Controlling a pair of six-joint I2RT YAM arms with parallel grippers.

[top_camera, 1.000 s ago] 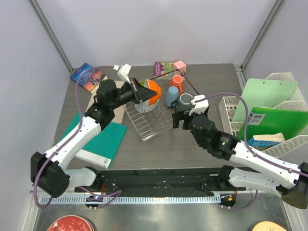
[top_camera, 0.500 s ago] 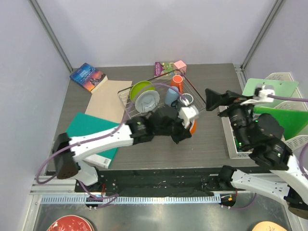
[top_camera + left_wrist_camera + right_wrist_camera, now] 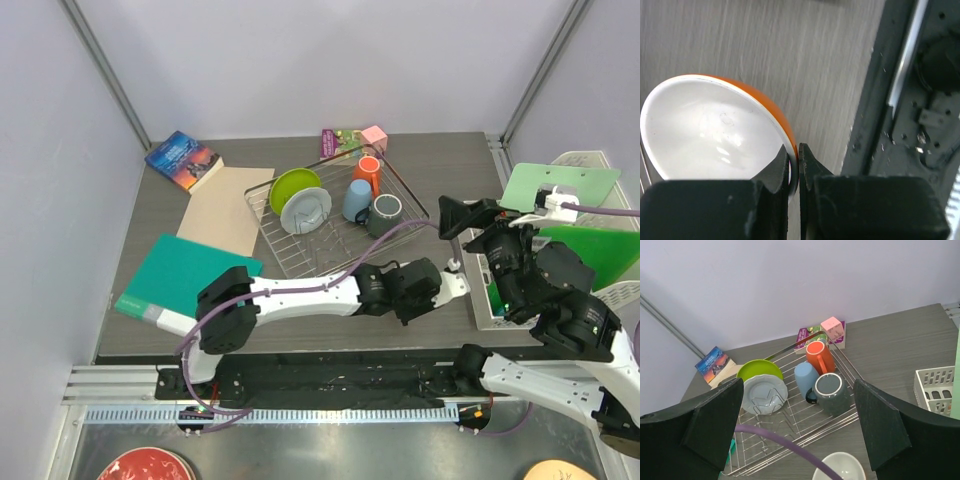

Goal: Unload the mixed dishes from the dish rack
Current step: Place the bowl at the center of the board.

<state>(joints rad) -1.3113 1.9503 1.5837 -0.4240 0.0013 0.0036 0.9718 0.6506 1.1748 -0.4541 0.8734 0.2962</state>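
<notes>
- Left gripper (image 3: 794, 150) is clamping the rim of the orange-sided white bowl (image 3: 710, 130), seemingly setting it down at five o'clock of the dish rack (image 3: 310, 262); letting go comes next.
- Right gripper (image 3: 796, 420) is hovering spread wide, empty, facing the dark grey mug (image 3: 832, 392) at its three o'clock.

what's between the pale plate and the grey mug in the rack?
The light blue cup, between pale blue-white plate and dark grey mug; clearest in the right wrist view.
</notes>
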